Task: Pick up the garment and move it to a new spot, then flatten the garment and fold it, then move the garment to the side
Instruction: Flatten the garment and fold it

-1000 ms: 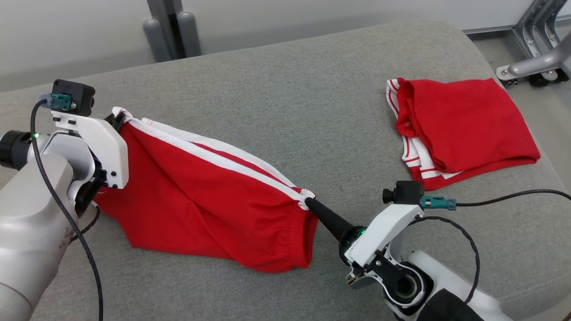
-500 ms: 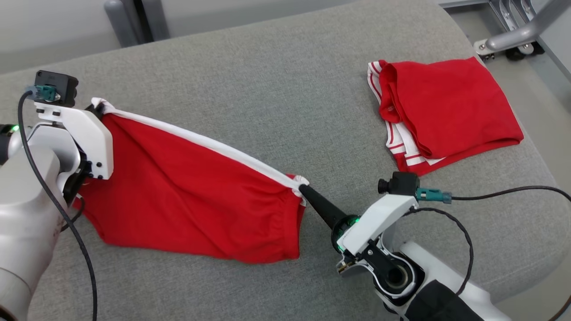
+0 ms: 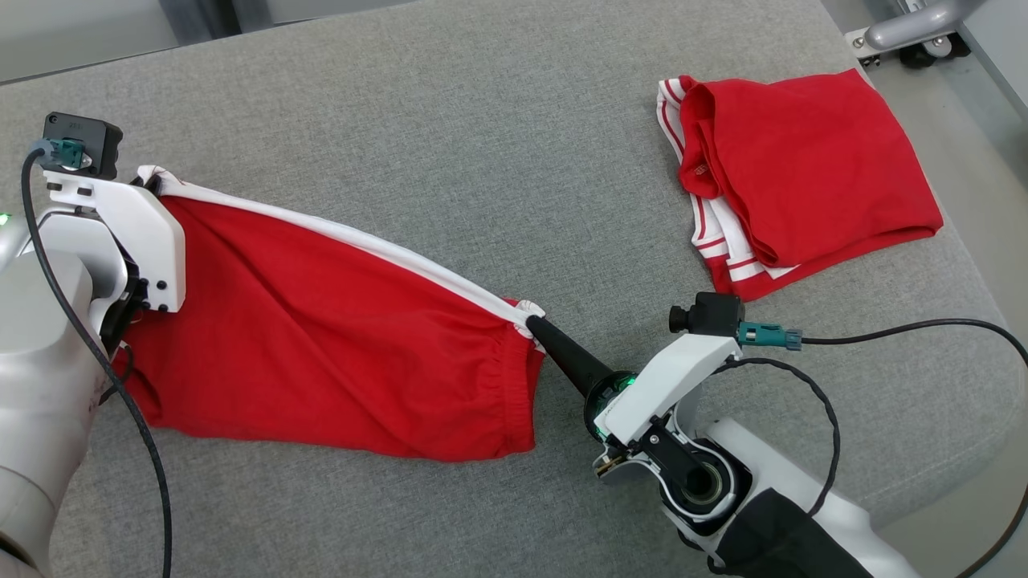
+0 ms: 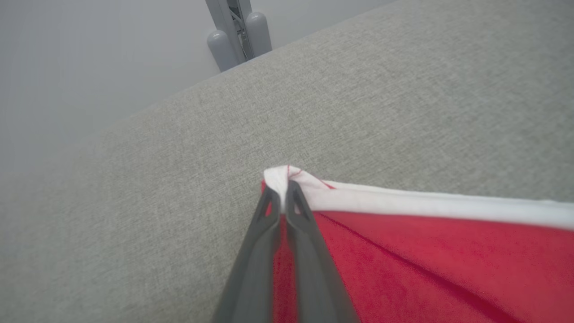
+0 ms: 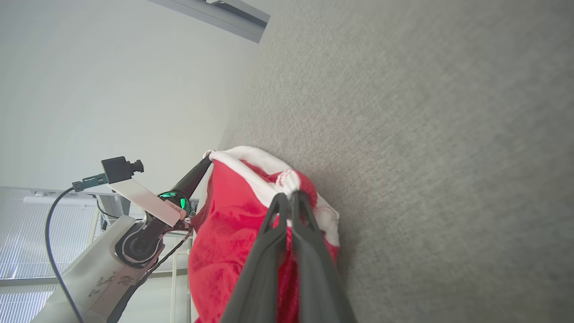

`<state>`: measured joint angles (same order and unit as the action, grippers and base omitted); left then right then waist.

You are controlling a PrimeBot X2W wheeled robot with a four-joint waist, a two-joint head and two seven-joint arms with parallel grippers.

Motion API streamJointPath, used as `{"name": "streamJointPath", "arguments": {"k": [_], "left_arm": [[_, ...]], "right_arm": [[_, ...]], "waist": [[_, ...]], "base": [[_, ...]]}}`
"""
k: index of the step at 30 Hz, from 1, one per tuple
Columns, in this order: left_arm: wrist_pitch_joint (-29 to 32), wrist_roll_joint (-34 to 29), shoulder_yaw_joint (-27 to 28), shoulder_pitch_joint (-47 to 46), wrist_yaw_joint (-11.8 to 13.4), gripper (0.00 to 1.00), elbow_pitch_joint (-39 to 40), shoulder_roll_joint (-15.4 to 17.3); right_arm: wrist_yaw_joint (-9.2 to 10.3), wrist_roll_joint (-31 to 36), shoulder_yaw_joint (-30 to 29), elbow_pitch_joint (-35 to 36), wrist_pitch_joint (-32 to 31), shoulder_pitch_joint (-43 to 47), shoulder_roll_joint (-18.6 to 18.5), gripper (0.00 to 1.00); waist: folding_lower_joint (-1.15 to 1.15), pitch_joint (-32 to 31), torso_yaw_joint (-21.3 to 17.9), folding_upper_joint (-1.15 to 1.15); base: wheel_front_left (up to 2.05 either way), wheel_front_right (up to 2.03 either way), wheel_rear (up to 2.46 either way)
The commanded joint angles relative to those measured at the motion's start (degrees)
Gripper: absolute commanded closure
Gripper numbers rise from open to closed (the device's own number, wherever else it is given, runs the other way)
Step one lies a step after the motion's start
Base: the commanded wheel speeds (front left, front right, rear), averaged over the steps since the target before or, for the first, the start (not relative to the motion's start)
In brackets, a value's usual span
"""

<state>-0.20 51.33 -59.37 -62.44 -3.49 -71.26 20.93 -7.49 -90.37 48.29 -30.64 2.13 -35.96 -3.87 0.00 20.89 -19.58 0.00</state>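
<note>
The garment (image 3: 321, 337), red shorts with a white side stripe, is stretched between my two grippers above the grey cushion (image 3: 498, 144). My left gripper (image 3: 152, 181) is shut on its white far-left corner (image 4: 282, 177); the left wrist view shows the dark fingers (image 4: 269, 233) pinching that hem. My right gripper (image 3: 534, 323) is shut on the waistband corner at the right (image 5: 289, 181). The lower edge of the garment hangs down and touches the cushion. The right wrist view also shows my left gripper (image 5: 208, 159) holding the far corner.
A second red garment with white stripes (image 3: 803, 177) lies folded at the cushion's far right. A metal frame foot (image 3: 907, 24) stands on the floor beyond the right edge. Grey posts (image 4: 237, 36) rise behind the cushion.
The head camera has tilted down and shifted, so the whole scene sits higher in view. The garment is held lower between the grippers, with its diagonal folds still showing.
</note>
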Motion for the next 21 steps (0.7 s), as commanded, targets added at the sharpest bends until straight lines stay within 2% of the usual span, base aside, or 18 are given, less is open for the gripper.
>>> {"name": "streamJointPath", "arguments": {"k": [1,2,3,4,10,15,21], "left_arm": [[-0.1,-0.4,-0.1,-0.3,0.3,1.0,-0.4,0.3],[0.0,-0.1,0.0,-0.2,0.4,1.0,-0.6,0.2],[0.1,0.2,0.2,-0.1,0.5,0.75,-0.8,0.0],[-0.1,0.3,0.2,-0.1,0.7,0.0,-0.9,-0.2],[0.1,0.4,-0.2,0.9,0.2,0.0,-1.4,-1.0],[-2.2,1.0,0.4,1.1,0.3,0.0,-1.7,-1.2],[-6.4,1.4,0.7,2.1,-0.4,0.0,-1.6,-2.6]], "right_arm": [[-0.01,-0.3,0.1,-0.6,-0.3,0.0,-0.2,0.9],[-0.01,-0.4,0.1,-1.0,-0.3,-0.1,-0.1,0.17],[-0.01,-0.7,-0.1,-1.3,-0.5,0.0,-0.1,0.0],[-0.01,-0.8,-0.3,-1.5,-0.6,-0.1,-0.1,0.0],[-0.01,-0.4,-1.5,-3.6,0.7,-0.1,-0.3,0.0],[-0.01,1.2,-1.4,-3.3,1.8,0.4,-1.6,0.0],[-0.01,6.6,-0.1,-2.2,8.6,1.0,-5.7,0.0]], "waist": [[0.0,0.0,0.0,0.0],[0.0,0.0,0.1,0.0],[0.0,-0.1,0.1,0.0],[0.0,-0.2,0.2,0.0],[0.0,-1.5,0.9,0.0],[0.0,-3.8,1.7,0.0],[0.0,-8.1,3.7,0.0]], "base": [[0.0,0.0,0.0],[0.0,0.0,0.0],[0.0,0.0,0.0],[0.0,0.0,0.0],[0.0,0.0,0.0],[0.0,0.0,0.0],[0.0,0.0,0.0]]}}
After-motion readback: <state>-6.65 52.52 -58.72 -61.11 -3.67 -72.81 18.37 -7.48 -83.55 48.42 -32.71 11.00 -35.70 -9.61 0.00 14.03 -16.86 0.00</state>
